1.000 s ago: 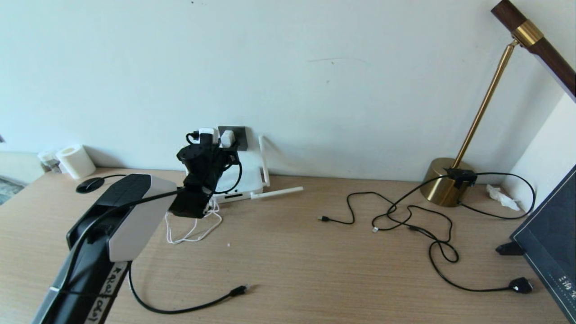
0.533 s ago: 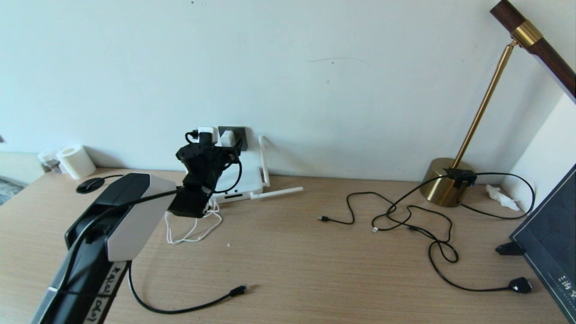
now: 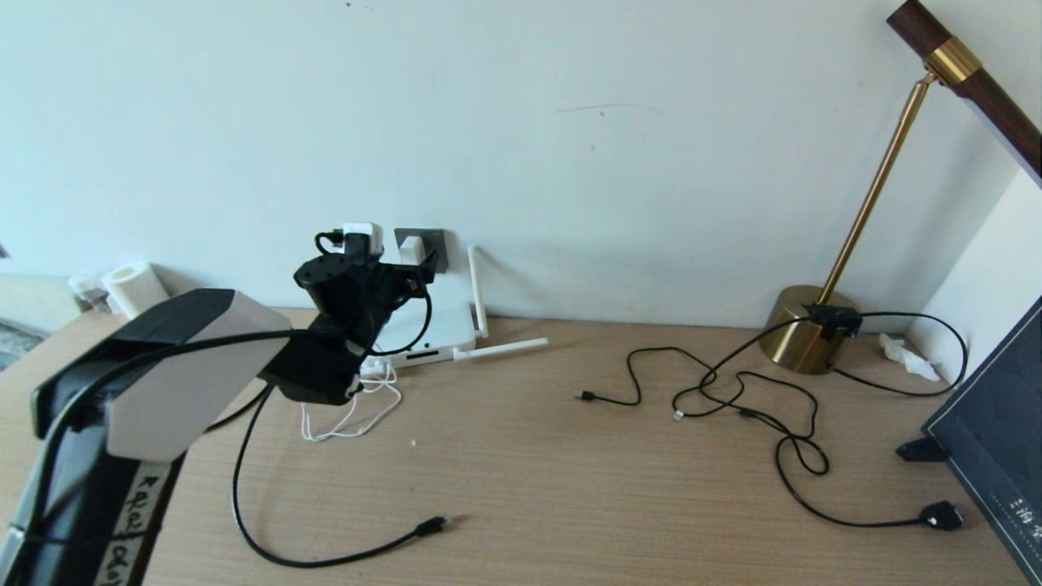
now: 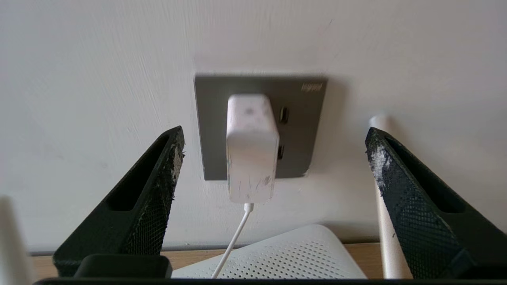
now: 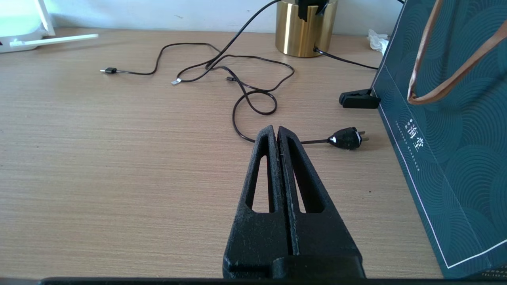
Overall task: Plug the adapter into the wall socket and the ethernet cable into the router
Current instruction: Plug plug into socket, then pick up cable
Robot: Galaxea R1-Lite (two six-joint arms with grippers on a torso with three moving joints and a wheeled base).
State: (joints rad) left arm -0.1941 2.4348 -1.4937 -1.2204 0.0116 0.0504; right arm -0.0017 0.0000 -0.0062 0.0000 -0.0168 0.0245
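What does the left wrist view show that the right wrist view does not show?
Only the left wrist view shows the small white cube-shaped adapter seated in the dark grey square wall socket, with the open left gripper apart from it. Only the right wrist view shows the shut right gripper, the brass lamp base and a dark green paper bag. Both show the flat white router and the wooden desk.

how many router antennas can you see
2 clearly: one antenna upright against the wall beside the router, another antenna lying flat on the desk to its right. Others may be hidden behind the left arm.
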